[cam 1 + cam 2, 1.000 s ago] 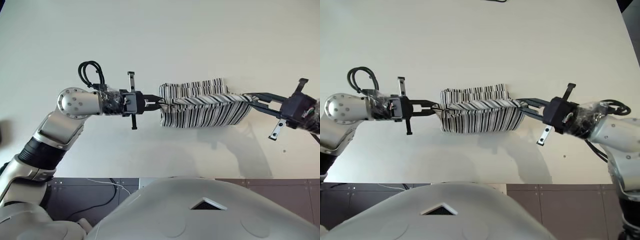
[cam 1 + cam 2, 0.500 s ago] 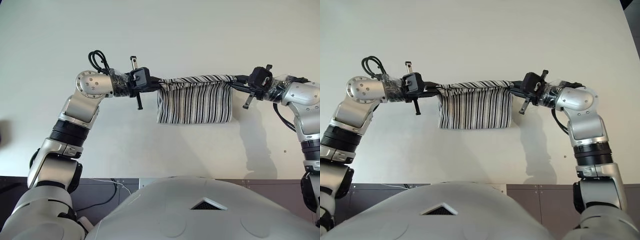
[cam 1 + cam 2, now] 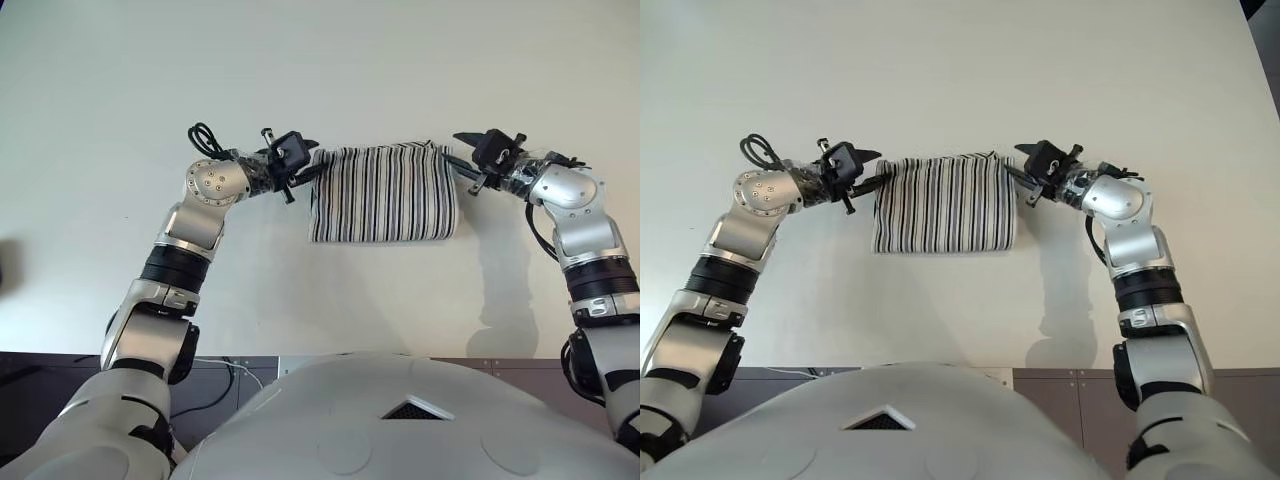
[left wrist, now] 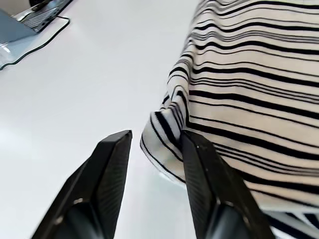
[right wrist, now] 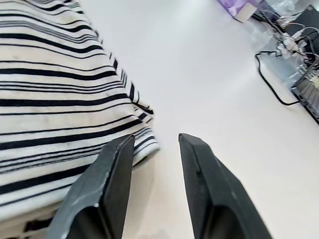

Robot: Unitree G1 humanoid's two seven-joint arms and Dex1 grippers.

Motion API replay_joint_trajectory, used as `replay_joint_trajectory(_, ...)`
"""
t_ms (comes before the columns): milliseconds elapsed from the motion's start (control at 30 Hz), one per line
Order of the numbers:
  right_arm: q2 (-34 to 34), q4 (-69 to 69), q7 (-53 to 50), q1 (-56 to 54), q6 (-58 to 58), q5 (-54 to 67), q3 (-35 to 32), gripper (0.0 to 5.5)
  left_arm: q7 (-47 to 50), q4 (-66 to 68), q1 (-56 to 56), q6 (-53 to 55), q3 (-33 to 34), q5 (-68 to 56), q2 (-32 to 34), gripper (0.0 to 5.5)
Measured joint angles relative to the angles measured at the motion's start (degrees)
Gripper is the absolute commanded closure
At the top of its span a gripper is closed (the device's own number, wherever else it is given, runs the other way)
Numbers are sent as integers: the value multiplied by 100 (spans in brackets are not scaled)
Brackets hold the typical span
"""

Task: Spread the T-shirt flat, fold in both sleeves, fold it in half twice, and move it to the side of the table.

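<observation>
The striped T-shirt [image 3: 380, 195] lies on the white table [image 3: 300, 60] as a folded, oblong packet, a little above the middle of the left eye view. Its stripes run from the far edge to the near edge, and the near edge looks straight and tidy.

The left gripper [image 3: 308, 163] is at the upper left corner of the packet, just beside the cloth. Its two black fingers [image 4: 112, 164] stand apart. In the left wrist view the folded corner of the shirt reaches into the gap and lies against one finger, but the fingers do not press on it.

The right gripper [image 3: 461, 158] is at the upper right corner, also very near the cloth. Its fingers [image 5: 117, 169] are apart too. In the right wrist view the corner of the shirt lies beside one finger, and bare table shows in the gap.

Both arms are bent at the elbow, one on each side of the shirt. Farther away on the table, a black cable [image 5: 271, 82] lies in the upper right of the right wrist view.
</observation>
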Motion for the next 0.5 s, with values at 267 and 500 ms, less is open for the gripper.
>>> replay_joint_trajectory(267, 631, -1737, 139, 576, 459, 640, 144, 389, 387, -128, -6, -86, 23, 476, -155, 373)
replay_joint_trajectory(500, 866, -1828, 628, 451, 671, 566, 760, 389, 716, -5, -148, -193, -33, 930, -320, 373)
